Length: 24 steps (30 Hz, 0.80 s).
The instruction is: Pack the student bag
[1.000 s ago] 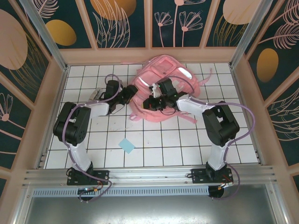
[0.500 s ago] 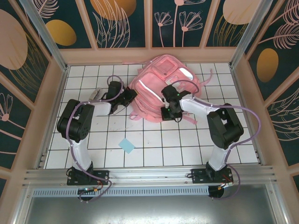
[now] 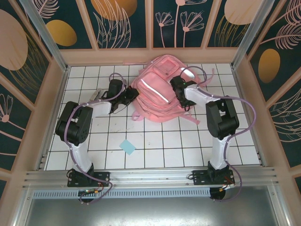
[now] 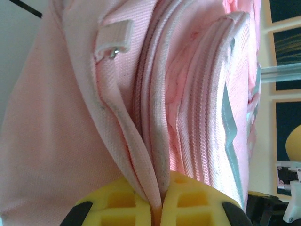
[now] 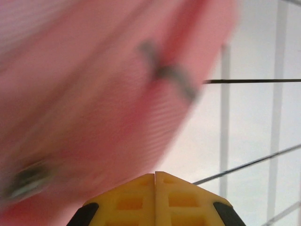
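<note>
Bag [image 3: 155,96] lies slumped at upper centre of the overhead frame, looks soft, light and floppy, best taken by a seam; left gripper [image 4: 162,190] is pinched tight on its seam [image 4: 141,141], right gripper [image 5: 155,175] closed, empty.

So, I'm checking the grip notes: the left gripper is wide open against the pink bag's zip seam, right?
Not quite. The left gripper is shut, not wide open: its yellow fingers pinch a fold of the student bag at the zip seam. The left wrist view shows it.
</note>
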Each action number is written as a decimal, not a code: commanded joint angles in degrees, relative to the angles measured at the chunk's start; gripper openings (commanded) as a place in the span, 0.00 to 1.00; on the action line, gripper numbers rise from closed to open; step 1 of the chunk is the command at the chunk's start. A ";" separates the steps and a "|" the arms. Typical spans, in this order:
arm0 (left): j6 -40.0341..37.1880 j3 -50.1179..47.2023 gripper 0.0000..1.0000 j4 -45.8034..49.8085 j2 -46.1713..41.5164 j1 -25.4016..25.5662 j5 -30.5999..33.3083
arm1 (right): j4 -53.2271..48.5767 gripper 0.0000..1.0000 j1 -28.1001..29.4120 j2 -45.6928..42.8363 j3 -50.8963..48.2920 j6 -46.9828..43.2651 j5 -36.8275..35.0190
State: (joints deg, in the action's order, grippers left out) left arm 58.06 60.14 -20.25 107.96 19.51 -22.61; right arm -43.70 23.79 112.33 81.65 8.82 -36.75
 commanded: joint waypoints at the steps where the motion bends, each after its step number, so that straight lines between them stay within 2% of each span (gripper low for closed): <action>1: -3.22 1.82 0.00 -0.35 -3.28 -1.86 0.75 | 2.06 0.00 -1.89 -1.07 2.57 -3.35 -9.28; 2: -3.18 2.12 0.00 -0.11 -3.22 -1.92 0.43 | 3.22 0.00 -1.43 -2.29 2.33 -4.59 -5.08; 3: -3.22 2.41 0.00 0.10 -3.20 -1.88 0.21 | 4.37 0.05 -0.93 -3.81 1.75 -5.96 -0.43; 4: -3.14 2.69 0.00 0.23 -3.28 -1.91 0.03 | 5.02 0.17 -0.38 -5.16 1.28 -6.71 3.13; 5: -3.04 2.99 0.01 0.50 -3.23 -1.86 -0.13 | 5.53 0.32 0.12 -6.73 0.62 -7.27 7.59; 6: -2.84 3.43 0.16 0.91 -3.28 -1.91 -0.19 | 5.97 0.44 0.33 -8.47 -0.05 -7.66 11.62; 8: -2.78 4.46 0.47 2.34 -3.37 -1.88 -0.50 | 6.84 0.59 0.42 -11.59 -1.48 -7.48 17.63; 11: -2.71 5.16 0.67 3.76 -4.65 -1.92 -0.66 | 10.00 0.68 0.41 -16.09 -4.30 -7.00 27.15; 14: -2.73 4.58 0.69 3.83 -6.33 -1.92 -0.42 | 16.06 0.77 0.42 -19.24 -7.87 -5.50 37.17; 18: -1.45 1.32 0.69 1.69 -7.46 -1.92 -0.25 | 25.25 0.82 0.32 -19.78 -11.96 -2.15 47.48; 24: 1.72 -4.08 0.68 -4.91 -4.71 -1.86 -2.51 | 35.84 0.85 0.34 -16.57 -16.18 2.97 56.95</action>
State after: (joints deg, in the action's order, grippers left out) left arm 57.76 57.56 -19.14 102.48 17.52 -22.72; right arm -16.14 24.21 93.89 67.33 7.97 12.12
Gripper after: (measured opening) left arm 0.683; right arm 0.845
